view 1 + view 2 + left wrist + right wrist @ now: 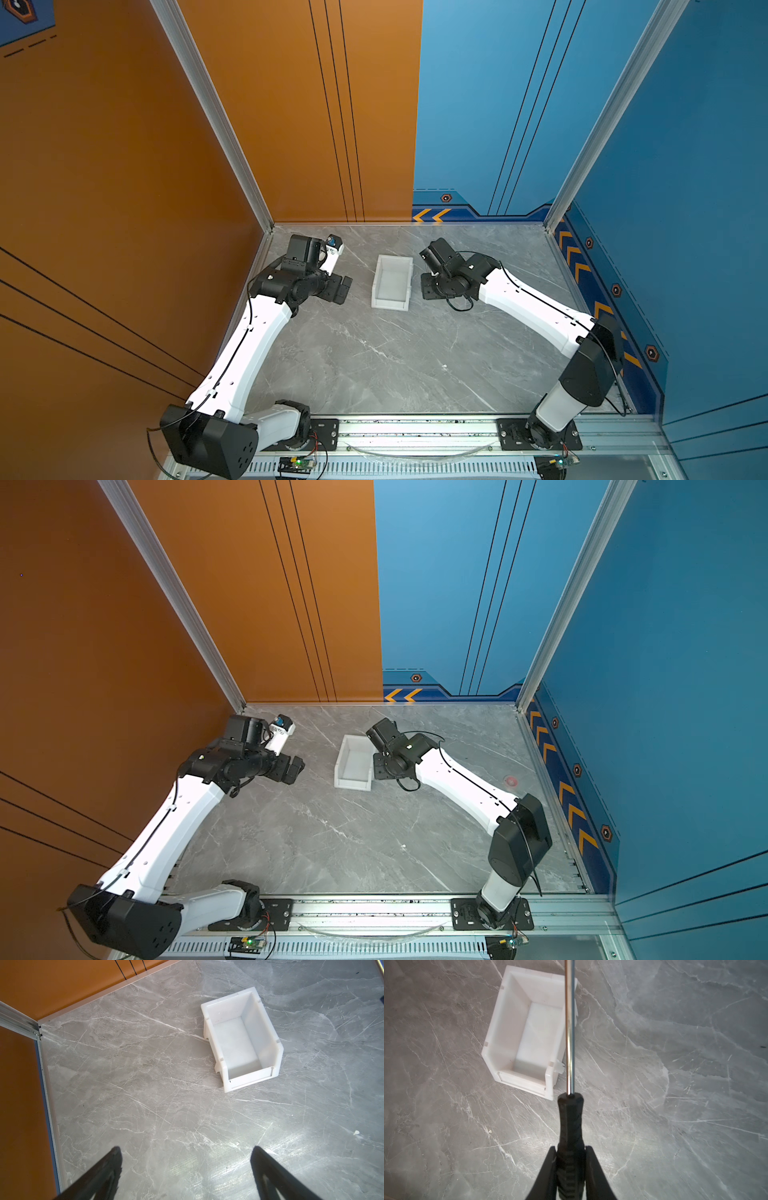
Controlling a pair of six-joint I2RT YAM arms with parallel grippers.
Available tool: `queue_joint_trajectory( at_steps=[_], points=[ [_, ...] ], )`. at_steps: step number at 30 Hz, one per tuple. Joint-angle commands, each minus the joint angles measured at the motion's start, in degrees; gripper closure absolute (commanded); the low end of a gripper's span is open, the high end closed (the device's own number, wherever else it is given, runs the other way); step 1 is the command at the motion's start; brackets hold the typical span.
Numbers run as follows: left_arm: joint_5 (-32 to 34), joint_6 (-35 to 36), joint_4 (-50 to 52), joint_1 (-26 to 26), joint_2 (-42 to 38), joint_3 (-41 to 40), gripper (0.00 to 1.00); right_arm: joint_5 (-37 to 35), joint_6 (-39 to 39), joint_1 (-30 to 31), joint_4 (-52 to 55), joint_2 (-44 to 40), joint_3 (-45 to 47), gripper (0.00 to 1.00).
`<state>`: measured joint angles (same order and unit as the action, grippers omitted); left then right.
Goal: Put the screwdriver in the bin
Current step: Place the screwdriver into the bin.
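The white open-top bin [393, 286] [353, 766] stands on the grey marble table between the two arms, and nothing lies in it [235, 1047] [536, 1028]. My right gripper [570, 1148] is shut on the black handle of the screwdriver [571, 1118]. Its thin metal shaft [569, 1022] runs forward along the bin's right side wall and out of the frame. In both top views the right gripper [428, 287] [380, 767] hangs just right of the bin, and the screwdriver cannot be made out there. My left gripper [186, 1148] [344, 287] [296, 767] is open over bare table left of the bin.
An orange wall [124, 166] closes the left side and a blue wall [685, 187] the right, with aluminium posts at the back corners. Both arm bases sit on the metal rail [415, 432] along the front edge. A small red spot [510, 780] marks the table at the right.
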<state>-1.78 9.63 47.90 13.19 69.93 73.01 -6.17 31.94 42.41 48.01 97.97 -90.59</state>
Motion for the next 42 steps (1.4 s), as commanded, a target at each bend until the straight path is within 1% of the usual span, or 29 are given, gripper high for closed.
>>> queue_joint_trajectory(
  at_steps=[1,11,15,16,19,24,28,34,42],
  points=[
    [-0.5,-0.6,1.1,-0.3,-0.6,0.0,0.02,0.3,-2.5,0.7,2.0,3.9,-5.5,0.79],
    [-0.6,-1.3,1.1,-1.4,-0.9,0.2,0.02,3.2,-4.2,2.2,2.0,17.1,-20.1,0.79],
    [-2.9,-1.4,1.2,-1.6,-1.1,0.6,0.02,2.8,-4.2,2.2,2.0,20.5,-24.0,0.79],
    [-3.6,-1.4,1.2,-1.6,-1.3,0.7,0.02,2.6,-4.0,2.2,2.0,22.6,-24.8,0.79],
    [-4.3,-1.2,1.3,-1.6,-1.8,1.3,0.02,2.4,-3.8,2.1,2.0,24.9,-26.3,0.79],
    [-3.4,-0.9,1.4,-1.6,-2.0,2.5,0.02,2.8,-2.9,1.3,1.9,28.1,-27.6,0.79],
    [-4.5,-1.5,1.3,-1.6,-2.2,2.0,0.02,3.0,-2.5,0.7,1.9,30.3,-28.4,0.79],
    [-4.1,-1.4,1.3,-1.6,-2.5,1.4,0.02,3.9,-2.6,0.4,1.9,34.4,-32.0,0.78],
    [-4.2,-1.6,1.3,-1.7,-2.9,1.1,0.02,6.0,-3.0,0.3,1.8,37.6,-33.8,0.78]
  ],
)
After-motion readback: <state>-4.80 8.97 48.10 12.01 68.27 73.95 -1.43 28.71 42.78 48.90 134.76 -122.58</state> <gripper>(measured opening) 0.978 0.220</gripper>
